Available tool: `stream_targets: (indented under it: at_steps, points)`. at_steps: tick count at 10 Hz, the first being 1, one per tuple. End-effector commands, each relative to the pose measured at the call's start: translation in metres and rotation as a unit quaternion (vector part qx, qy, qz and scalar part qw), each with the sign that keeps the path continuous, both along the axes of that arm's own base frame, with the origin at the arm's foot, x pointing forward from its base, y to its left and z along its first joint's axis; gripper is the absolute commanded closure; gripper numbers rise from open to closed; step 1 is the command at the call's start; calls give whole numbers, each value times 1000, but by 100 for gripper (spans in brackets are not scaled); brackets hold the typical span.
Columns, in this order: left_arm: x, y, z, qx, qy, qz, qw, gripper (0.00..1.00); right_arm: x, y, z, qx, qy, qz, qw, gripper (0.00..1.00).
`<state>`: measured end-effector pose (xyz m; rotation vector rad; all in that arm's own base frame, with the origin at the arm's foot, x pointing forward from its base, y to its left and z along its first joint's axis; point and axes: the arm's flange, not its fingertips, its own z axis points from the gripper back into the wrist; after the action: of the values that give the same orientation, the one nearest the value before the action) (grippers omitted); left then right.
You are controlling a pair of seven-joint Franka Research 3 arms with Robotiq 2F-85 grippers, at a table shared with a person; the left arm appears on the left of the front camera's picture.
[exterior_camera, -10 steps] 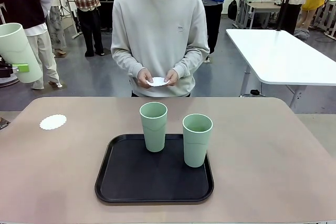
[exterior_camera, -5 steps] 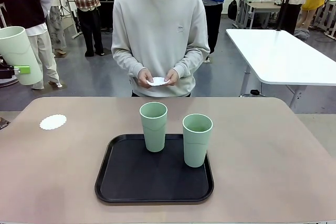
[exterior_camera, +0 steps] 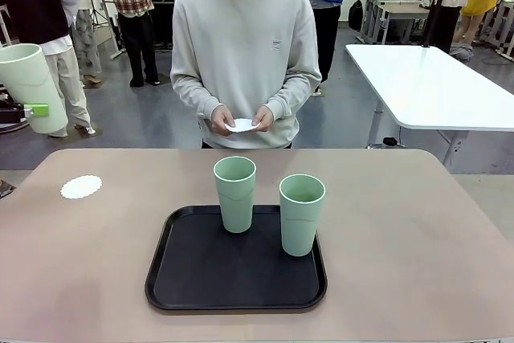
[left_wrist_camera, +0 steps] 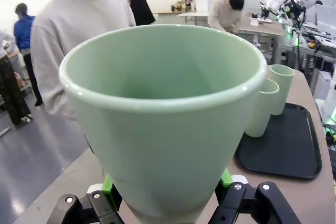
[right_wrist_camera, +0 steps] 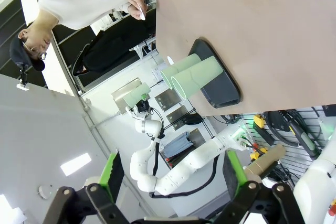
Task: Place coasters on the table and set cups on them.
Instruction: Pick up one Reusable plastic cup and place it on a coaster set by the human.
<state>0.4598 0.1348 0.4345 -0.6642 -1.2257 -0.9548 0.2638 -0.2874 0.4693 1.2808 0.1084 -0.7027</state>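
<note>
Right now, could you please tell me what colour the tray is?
Black; the tray shows best in the front view.

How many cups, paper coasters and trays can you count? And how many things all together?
Cups: 3 (one in the left gripper, two on the tray)
Coasters: 2 (one on the table, one showing in the person's hands)
Tray: 1
Total: 6

no text can be read (the sweatshirt [exterior_camera: 241,46] chest mark [exterior_camera: 276,44] is too small).
</note>
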Motion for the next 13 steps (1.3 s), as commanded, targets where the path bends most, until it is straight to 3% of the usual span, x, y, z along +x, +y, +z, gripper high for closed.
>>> stream_targets:
  at_steps: [1, 5, 9, 13]
  points:
    - [32, 13, -18, 9, 25, -39, 999, 17, 1, -1, 0, -2, -3, -5, 1000, 0]
    - [72, 36, -71, -1, 41, -55, 998, 17, 1, -1, 0, -2, -3, -5, 1000, 0]
    - [75, 33, -130, -6, 28, -92, 995, 17, 1, -1, 0, -2, -3, -5, 1000, 0]
    - [76, 31, -144, 14, 33, -97, 995, 17, 1, -1, 0, -2, -3, -5, 1000, 0]
